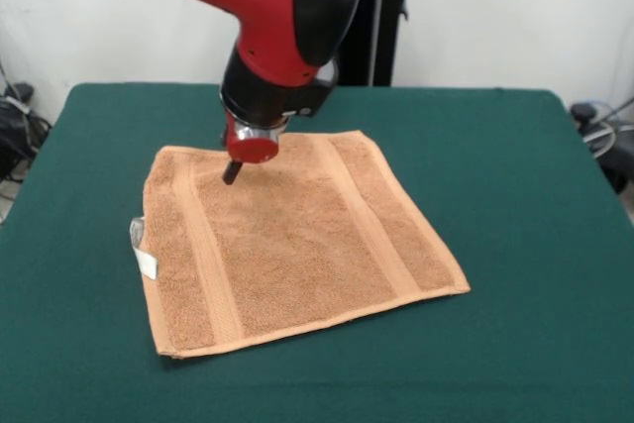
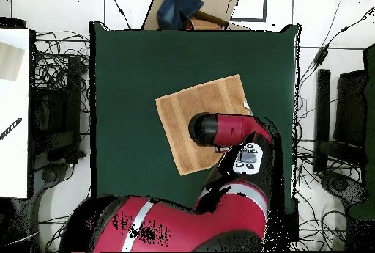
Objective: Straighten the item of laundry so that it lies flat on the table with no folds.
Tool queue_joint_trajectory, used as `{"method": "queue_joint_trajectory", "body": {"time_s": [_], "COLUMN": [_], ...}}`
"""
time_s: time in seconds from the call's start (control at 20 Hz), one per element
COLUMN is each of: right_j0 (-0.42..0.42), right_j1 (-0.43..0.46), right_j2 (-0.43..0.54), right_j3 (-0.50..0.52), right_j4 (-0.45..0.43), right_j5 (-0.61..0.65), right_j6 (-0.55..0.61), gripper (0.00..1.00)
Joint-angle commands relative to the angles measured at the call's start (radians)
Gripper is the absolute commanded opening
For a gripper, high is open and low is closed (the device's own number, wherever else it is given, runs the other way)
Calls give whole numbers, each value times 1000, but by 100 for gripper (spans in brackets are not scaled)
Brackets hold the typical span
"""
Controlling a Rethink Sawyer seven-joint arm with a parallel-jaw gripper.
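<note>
From the front camera I see the towel spread out on the green tabletop, roughly in the middle and turned a little, so its corners point off the table's edges rather than square to them. It looks flat to me: I can follow all four edges, and two woven bands run across it, one near each of two opposite sides. A white loop tag sticks out from the edge on the picture's left and lies on the felt.

My arm comes down from the top of the front view, red and black, and its hand sits over the far part of the towel, near the far-left corner. Only a short dark tip shows under the red collar (the wrist hides the rest), and it reaches down to the terry or just above it; I can't tell which. I also cannot tell whether the hand is spread or pressed together, and I see no cloth lifted by it.

In the overhead camera the towel lies right of the tabletop's centre, with the arm's red and black wrist lying across its lower right part, so the hand itself is hidden there. A cardboard box with blue cloth on it sits beyond the far edge of the tabletop.
</note>
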Motion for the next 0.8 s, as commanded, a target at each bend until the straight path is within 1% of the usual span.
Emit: {"method": "queue_joint_trajectory", "body": {"time_s": [0.05, 0.3, 0.6, 0.8], "right_j0": [3, -10, -38, -55], "right_j1": [75, 90, 89, 57], "right_j2": [63, 66, 82, 83], "right_j3": [24, 18, 36, 63], "right_j4": [48, 43, 32, 26], "right_j5": [-104, -126, -173, -169], "right_j6": [107, 84, 45, 17], "gripper": [100, 100, 100, 100]}}
